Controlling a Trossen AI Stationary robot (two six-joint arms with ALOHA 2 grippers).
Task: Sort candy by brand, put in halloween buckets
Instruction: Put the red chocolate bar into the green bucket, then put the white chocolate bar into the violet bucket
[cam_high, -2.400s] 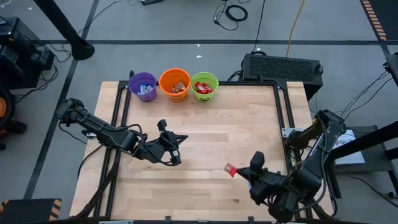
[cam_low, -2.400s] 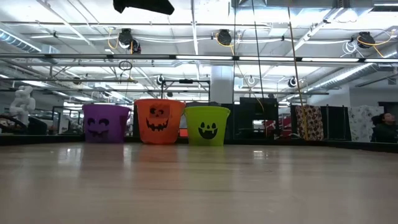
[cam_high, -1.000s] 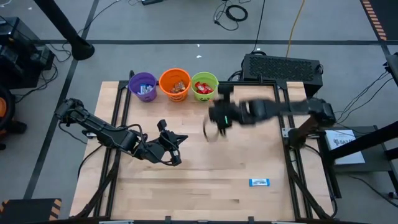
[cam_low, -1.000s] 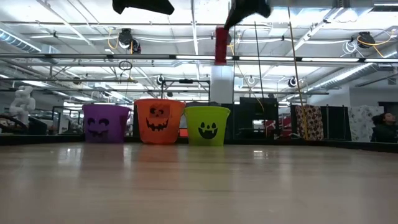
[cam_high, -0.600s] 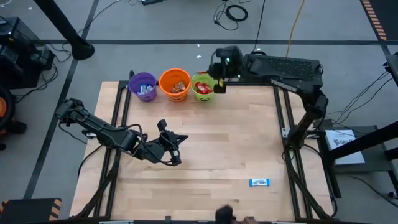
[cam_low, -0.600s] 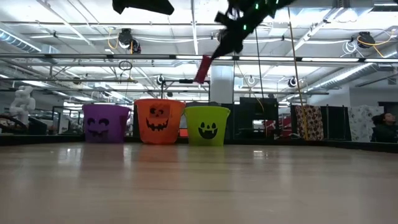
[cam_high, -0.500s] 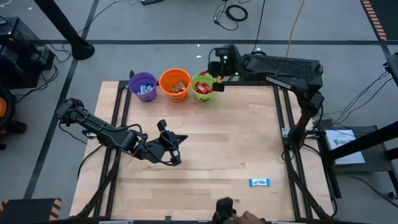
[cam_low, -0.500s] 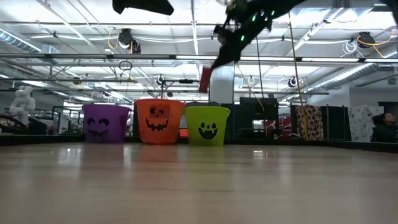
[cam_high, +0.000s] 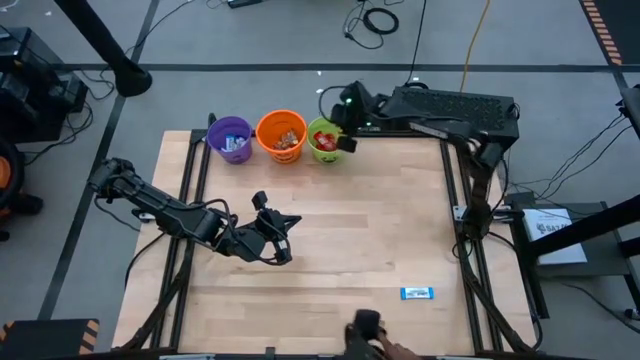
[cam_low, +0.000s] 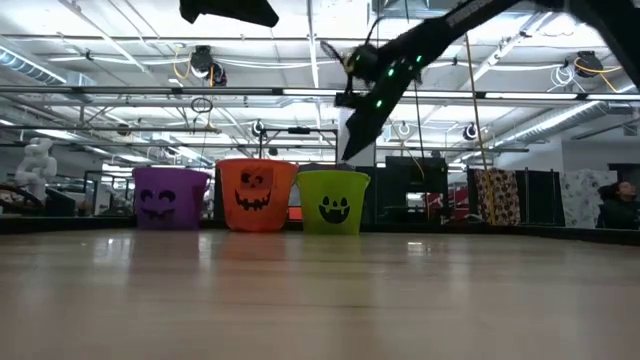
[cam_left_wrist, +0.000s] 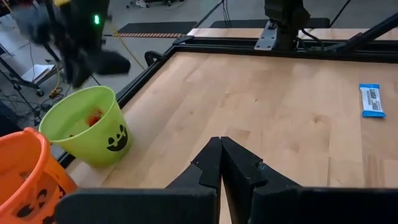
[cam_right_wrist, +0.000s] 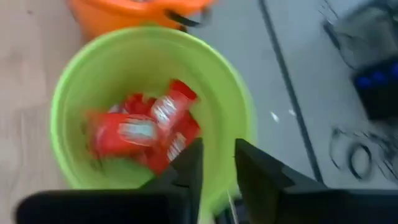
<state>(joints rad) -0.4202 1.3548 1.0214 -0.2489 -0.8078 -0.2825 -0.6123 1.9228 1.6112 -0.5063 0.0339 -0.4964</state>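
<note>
Wood table (cam_high: 400, 220) in an industrial room w/ ceiling pipes; one blue candy bar (cam_high: 417, 293) lies near the front edge. Purple bucket (cam_high: 229, 138), orange bucket (cam_high: 281, 135), green bucket (cam_high: 328, 139) along the far edge; red candy (cam_right_wrist: 146, 127) in green. Right gripper (cam_right_wrist: 214, 165) above green, fingers slightly apart, empty; left gripper (cam_left_wrist: 221, 158) pressed together mid-table.

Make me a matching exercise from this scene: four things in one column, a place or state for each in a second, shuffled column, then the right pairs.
Things:
1. lime green bucket
2. purple bucket
3. blue candy bar
4. left gripper

Places or states:
A. lying alone on the bare table
B. shut, over mid-table
C. holds red wrappers, right gripper above it
D. left end of the row

Pairs: 1-C, 2-D, 3-A, 4-B
</note>
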